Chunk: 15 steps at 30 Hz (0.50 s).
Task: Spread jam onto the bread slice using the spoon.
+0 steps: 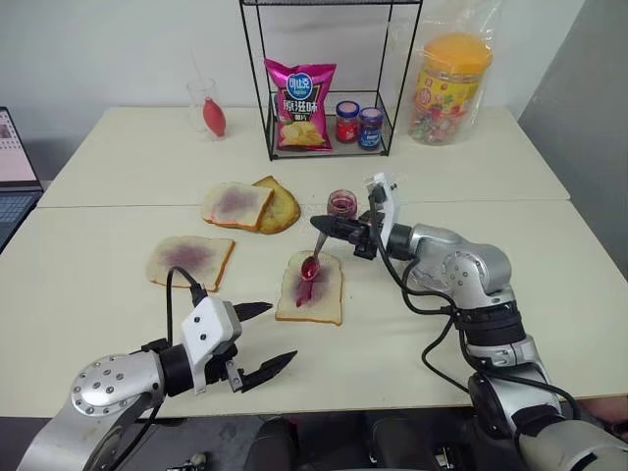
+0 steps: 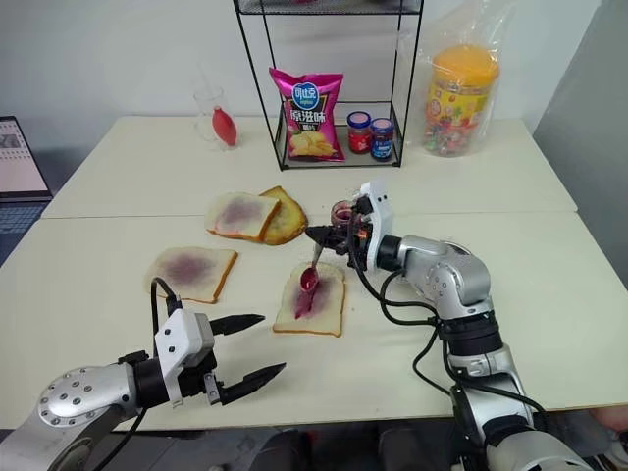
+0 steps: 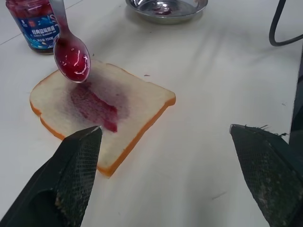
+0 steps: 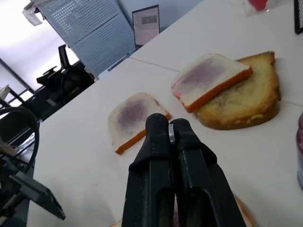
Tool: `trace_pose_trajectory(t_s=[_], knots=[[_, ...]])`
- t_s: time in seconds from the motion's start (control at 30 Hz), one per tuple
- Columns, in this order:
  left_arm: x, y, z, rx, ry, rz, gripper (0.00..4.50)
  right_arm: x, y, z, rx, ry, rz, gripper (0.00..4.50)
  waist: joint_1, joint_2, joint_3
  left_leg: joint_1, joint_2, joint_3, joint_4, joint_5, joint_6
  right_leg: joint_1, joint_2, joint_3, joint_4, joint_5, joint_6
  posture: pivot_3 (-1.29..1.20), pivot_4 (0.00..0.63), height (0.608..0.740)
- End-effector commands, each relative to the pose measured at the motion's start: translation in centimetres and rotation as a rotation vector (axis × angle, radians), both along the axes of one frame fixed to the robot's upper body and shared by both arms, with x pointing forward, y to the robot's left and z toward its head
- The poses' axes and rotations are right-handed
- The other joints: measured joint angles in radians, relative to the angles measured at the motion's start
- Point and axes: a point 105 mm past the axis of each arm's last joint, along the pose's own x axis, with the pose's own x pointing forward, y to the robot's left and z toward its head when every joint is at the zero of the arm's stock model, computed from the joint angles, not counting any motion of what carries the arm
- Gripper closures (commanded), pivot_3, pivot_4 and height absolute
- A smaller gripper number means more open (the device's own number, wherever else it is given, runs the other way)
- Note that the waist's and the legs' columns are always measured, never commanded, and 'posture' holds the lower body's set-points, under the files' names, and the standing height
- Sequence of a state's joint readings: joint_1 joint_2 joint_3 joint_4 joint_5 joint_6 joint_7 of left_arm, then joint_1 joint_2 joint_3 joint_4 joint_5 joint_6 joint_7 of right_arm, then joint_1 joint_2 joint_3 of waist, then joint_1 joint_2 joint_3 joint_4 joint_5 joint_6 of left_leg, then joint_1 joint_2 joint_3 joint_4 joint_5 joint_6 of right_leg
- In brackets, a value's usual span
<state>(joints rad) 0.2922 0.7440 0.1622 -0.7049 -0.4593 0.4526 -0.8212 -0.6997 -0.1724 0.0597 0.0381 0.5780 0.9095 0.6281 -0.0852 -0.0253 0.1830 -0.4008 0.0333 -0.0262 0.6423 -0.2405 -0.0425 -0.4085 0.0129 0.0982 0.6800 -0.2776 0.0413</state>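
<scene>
The left gripper [image 1: 257, 340] hovers low over the near edge of the bench [image 1: 118, 324] with its two black fingers spread wide apart and nothing between them, just left of the bread slice [image 1: 312, 288]. That slice lies flat at the middle of the bench with a red-purple smear down its centre. The spoon [image 1: 314, 257] hangs tilted above the slice's far end, its jam-coated bowl just over the bread and its handle rising to the right gripper [image 1: 329, 226], whose fingers are pressed together on it. Just behind that gripper stands the open jar of jam [image 1: 341, 204].
</scene>
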Motion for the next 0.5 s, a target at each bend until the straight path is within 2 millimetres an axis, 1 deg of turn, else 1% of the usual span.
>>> trace_pose_trajectory(t_s=[0.03, 0.1, 0.17, 0.23, 0.37, 0.5], knots=[[-0.3, -0.3, 0.4, 0.003, -0.02, -0.024, 0.0, -0.3, 0.3, -0.8, -0.01, 0.005, 0.006, 4.48, 0.0, 0.0, 0.0, 0.0, 0.0, 0.0, 0.0, 0.0, 0.0, 0.0, 0.0, 0.0, 0.0, 0.0, 0.0, 0.0, 0.15, 0.74], [-0.4, -0.2, 0.3, 0.004, -0.019, -0.023, 0.0, 0.0, 0.0, -1.9, -0.049, 0.0, -0.01, 4.48, 0.0, 0.0, 0.0, 0.0, 0.0, 0.0, 0.0, 0.0, 0.0, 0.0, 0.0, 0.0, 0.0, 0.0, 0.0, 0.0, 0.15, 0.74], [-0.4, -0.3, 0.3, 0.004, -0.019, -0.024, 0.0, 0.8, -0.5, -2.7, -0.085, -0.021, -0.046, 4.48, -0.001, 0.0, 0.0, 0.0, 0.0, 0.0, 0.0, 0.0, 0.0, 0.0, 0.0, 0.0, 0.0, 0.0, 0.0, 0.0, 0.15, 0.74], [-0.4, -0.3, 0.3, 0.001, -0.019, -0.025, 0.0, 1.6, -1.0, -2.8, -0.093, -0.037, -0.087, 4.48, -0.001, 0.0, 0.0, 0.0, 0.0, 0.0, 0.0, 0.0, 0.0, 0.0, 0.0, 0.0, 0.0, 0.0, 0.0, 0.0, 0.15, 0.74], [-0.3, -0.2, 0.2, 0.002, -0.019, -0.025, 0.0, 3.0, -2.1, -1.2, -0.061, -0.103, -0.161, 4.48, 0.0, 0.0, 0.0, 0.001, 0.0, 0.0, 0.002, 0.0, 0.0, 0.001, 0.0, 0.0, 0.0, 0.001, 0.001, 0.0, 0.15, 0.74], [-0.2, -0.5, 0.1, -0.005, -0.02, -0.033, 0.0, 3.5, -2.4, -0.2, -0.036, -0.128, -0.194, 4.48, 0.001, 0.0, 0.0, 0.001, -0.001, 0.0, 0.003, 0.0, 0.0, 0.002, -0.001, 0.001, 0.0, 0.0, -0.001, 0.0, 0.15, 0.74]])
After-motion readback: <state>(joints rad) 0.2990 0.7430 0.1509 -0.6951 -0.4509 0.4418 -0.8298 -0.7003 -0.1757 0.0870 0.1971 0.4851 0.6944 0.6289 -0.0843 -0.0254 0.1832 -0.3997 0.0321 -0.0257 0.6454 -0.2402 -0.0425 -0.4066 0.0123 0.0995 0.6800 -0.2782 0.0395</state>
